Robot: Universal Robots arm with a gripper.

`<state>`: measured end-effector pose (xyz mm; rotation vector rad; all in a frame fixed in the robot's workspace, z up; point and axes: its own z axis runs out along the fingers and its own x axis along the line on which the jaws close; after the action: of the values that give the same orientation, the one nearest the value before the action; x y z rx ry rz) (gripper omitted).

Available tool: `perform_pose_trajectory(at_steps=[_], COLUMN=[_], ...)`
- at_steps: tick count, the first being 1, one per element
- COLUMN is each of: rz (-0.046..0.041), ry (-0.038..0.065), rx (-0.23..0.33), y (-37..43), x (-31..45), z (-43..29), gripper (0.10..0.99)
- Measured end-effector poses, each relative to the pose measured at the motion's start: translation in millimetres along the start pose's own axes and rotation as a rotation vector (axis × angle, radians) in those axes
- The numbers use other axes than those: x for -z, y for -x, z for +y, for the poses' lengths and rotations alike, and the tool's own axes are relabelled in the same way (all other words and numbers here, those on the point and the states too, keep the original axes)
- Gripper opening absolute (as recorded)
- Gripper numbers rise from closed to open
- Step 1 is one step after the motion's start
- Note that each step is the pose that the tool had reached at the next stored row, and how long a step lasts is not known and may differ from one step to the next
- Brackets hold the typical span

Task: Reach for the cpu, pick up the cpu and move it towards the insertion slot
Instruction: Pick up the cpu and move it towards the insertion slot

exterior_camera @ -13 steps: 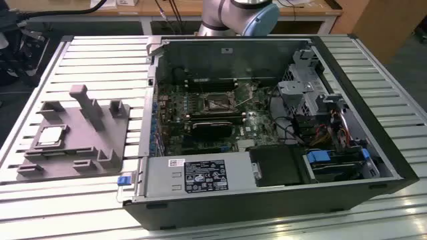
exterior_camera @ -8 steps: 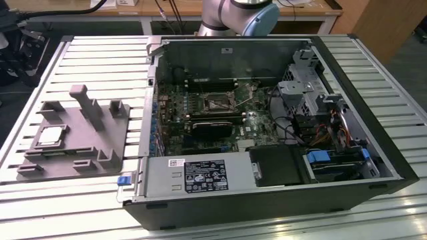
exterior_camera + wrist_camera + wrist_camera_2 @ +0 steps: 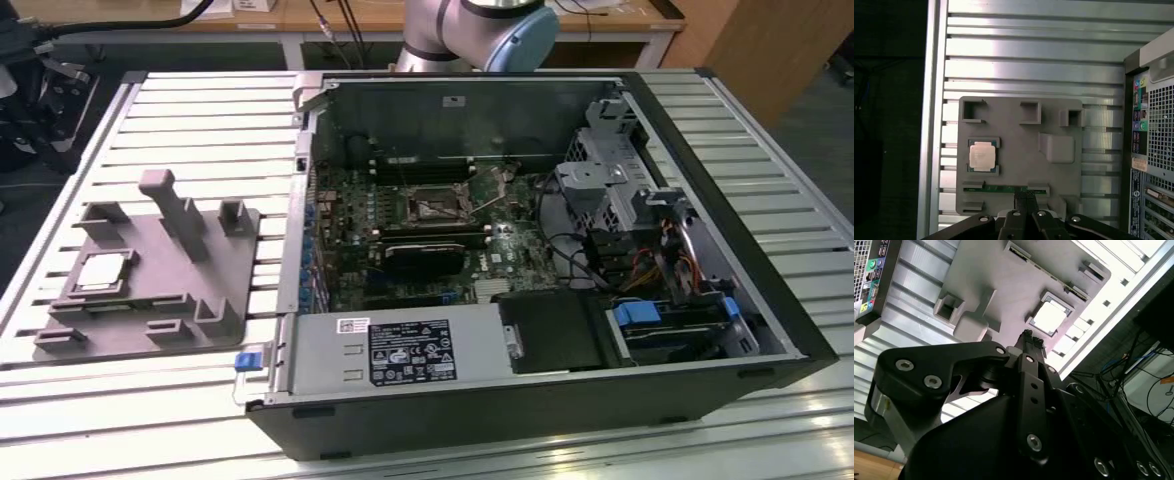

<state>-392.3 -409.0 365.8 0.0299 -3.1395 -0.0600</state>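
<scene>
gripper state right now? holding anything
gripper: closed, holding nothing; the cpu lies in the grey fixture, apart from the gripper.

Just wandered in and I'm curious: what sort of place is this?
Probably a robotics lab bench for computer assembly: an open black desktop computer case lies on a ribbed aluminium table, beside a grey plastic fixture holding a small silvery square cpu.
</scene>
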Motion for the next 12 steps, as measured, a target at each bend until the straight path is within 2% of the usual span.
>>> perform_pose_trajectory(at_steps=[4,12], rz=[0.0000,0.0000], ry=[0.000,0.000], rx=[0.000,0.000], y=[-1.3,-8.0], x=[-4.0,-18.1], z=[-0.1,-0.6], gripper=[0.106,0.106])
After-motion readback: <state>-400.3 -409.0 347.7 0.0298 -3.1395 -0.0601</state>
